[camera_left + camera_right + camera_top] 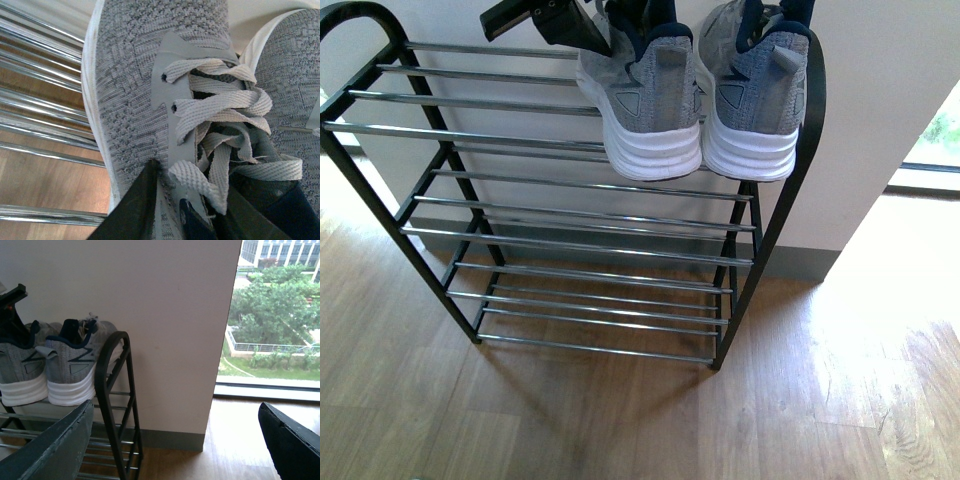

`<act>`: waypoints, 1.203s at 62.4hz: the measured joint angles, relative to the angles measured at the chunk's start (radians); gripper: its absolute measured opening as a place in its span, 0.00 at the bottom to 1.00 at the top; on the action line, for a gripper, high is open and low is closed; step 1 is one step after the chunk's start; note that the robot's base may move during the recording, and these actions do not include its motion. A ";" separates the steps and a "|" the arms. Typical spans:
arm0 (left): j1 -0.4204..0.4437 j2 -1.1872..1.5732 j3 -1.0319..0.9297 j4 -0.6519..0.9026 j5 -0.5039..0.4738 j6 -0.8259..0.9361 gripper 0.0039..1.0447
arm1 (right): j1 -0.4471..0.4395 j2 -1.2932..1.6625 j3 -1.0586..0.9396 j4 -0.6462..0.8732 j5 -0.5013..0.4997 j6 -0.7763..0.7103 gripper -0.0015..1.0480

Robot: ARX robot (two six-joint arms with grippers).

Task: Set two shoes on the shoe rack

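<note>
Two grey knit sneakers with white soles stand side by side at the right end of the shoe rack's top tier, heels toward me. My left gripper is opening on the left grey sneaker at its collar; in the left wrist view its dark fingers straddle the tongue and laces of that sneaker. The right sneaker stands free beside it. My right gripper is open and empty, held off to the right of the rack, facing the wall. The pale blue slides are out of view.
A white wall with a grey skirting stands right behind the rack. Wooden floor lies in front. A floor-length window is to the right. The rack's lower tiers hold nothing.
</note>
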 joint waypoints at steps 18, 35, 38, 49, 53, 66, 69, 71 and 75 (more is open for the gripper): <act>-0.005 -0.135 -0.131 0.041 0.066 0.037 0.77 | 0.000 0.000 0.000 0.000 0.000 0.000 0.91; 0.044 -0.480 -0.380 0.085 -0.152 0.219 0.91 | 0.000 0.000 0.000 0.000 0.000 0.000 0.91; 0.072 -0.546 -0.439 0.112 -0.251 0.283 0.91 | 0.000 0.000 0.000 0.000 0.000 0.000 0.91; 0.203 -0.778 -0.653 0.205 -0.500 0.459 0.91 | 0.000 0.000 0.000 0.000 0.000 0.000 0.91; 0.260 -0.898 -0.742 0.224 -0.539 0.486 0.91 | 0.000 0.000 0.000 0.000 0.000 0.000 0.91; 0.385 -1.257 -1.105 0.679 -0.290 0.632 0.74 | 0.000 0.000 0.000 0.000 0.000 0.000 0.91; 0.395 -1.298 -1.192 0.797 -0.189 0.645 0.65 | 0.000 0.000 0.000 0.000 0.000 0.000 0.91; 0.395 -1.317 -1.241 0.843 -0.161 0.650 0.60 | 0.000 0.000 0.000 0.000 0.000 0.000 0.91; 0.395 -1.340 -1.332 0.895 -0.138 0.659 0.50 | 0.000 0.000 0.000 0.000 0.000 0.000 0.91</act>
